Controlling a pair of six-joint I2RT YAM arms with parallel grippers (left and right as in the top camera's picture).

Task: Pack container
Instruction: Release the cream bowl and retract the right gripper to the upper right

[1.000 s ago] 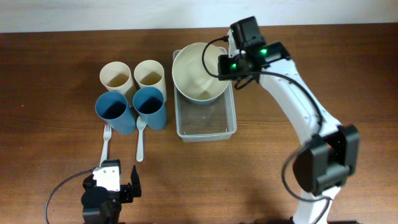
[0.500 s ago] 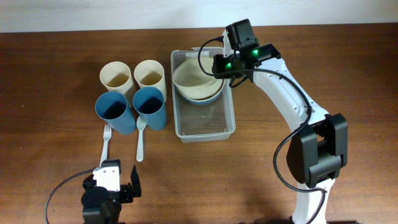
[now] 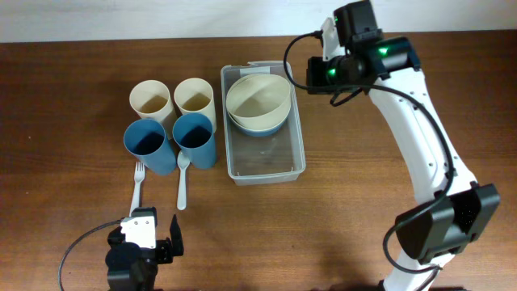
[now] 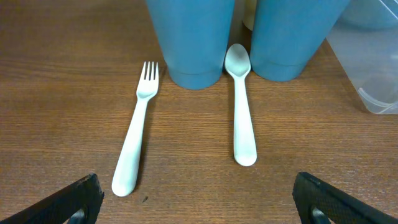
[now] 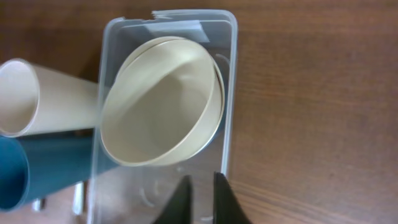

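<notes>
The clear container [image 3: 267, 164] lies in the middle of the table. In its far end a cream bowl [image 3: 258, 100] sits nested in a blue bowl [image 3: 260, 130]. My right gripper [image 3: 309, 75] hovers above the container's right rim, apart from the bowls. The right wrist view shows the right gripper [image 5: 203, 194] shut with nothing between its fingers, over the container's rim [image 5: 229, 93], with the cream bowl [image 5: 161, 112] beyond it. My left gripper [image 3: 153, 242] rests low at the front left. In the left wrist view the left gripper [image 4: 199, 208] is wide open and holds nothing.
Two cream cups [image 3: 150, 99] [image 3: 194, 97] and two blue cups [image 3: 148, 144] [image 3: 195, 137] stand left of the container. A white fork [image 4: 137, 137] and a white spoon [image 4: 242, 106] lie in front of the blue cups, just ahead of the left gripper.
The right gripper set the cream bowl down flat in the container, let go, then rose and drew back to the right with its jaws shut again. The left arm stayed still.
</notes>
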